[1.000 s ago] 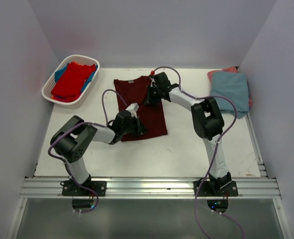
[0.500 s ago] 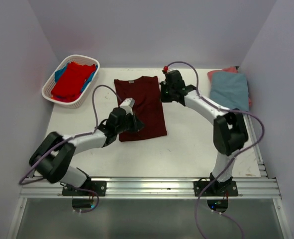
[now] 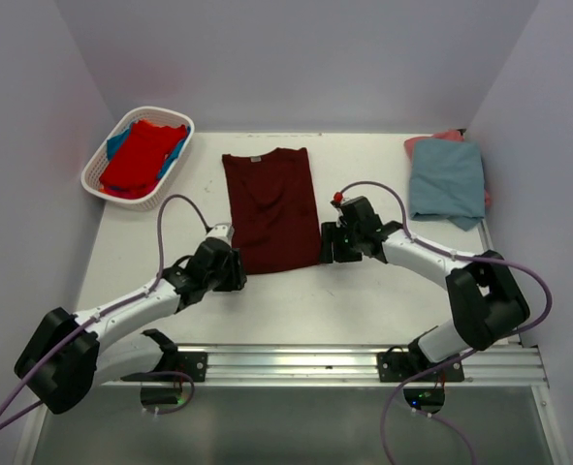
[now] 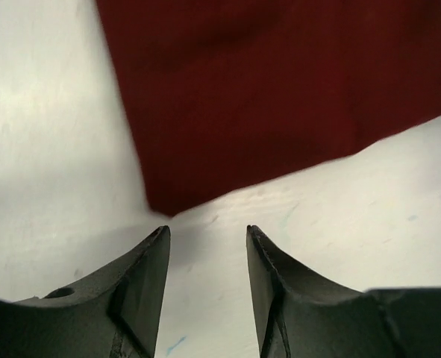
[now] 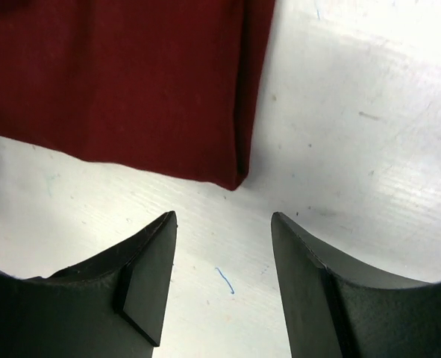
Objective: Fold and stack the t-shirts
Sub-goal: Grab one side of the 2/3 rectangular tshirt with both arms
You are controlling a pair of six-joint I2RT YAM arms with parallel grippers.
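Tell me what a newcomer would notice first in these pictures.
The dark maroon t-shirt lies folded narrow at the middle of the table, with the left pincer and right pincer open just off its two near corners. A white basket holding a bright red t-shirt sits far left; a folded grey-blue t-shirt lies far right.

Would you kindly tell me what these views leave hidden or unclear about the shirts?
- Top view: the bright red t-shirt covers most of the blue cloth in the white slatted plastic basket; the number of shirts there is unclear.
- Top view: the folded grey-blue t-shirt hides all but an edge of the salmon pink cloth.
- Both wrist views: the top edge cuts off most of the dark maroon t-shirt.
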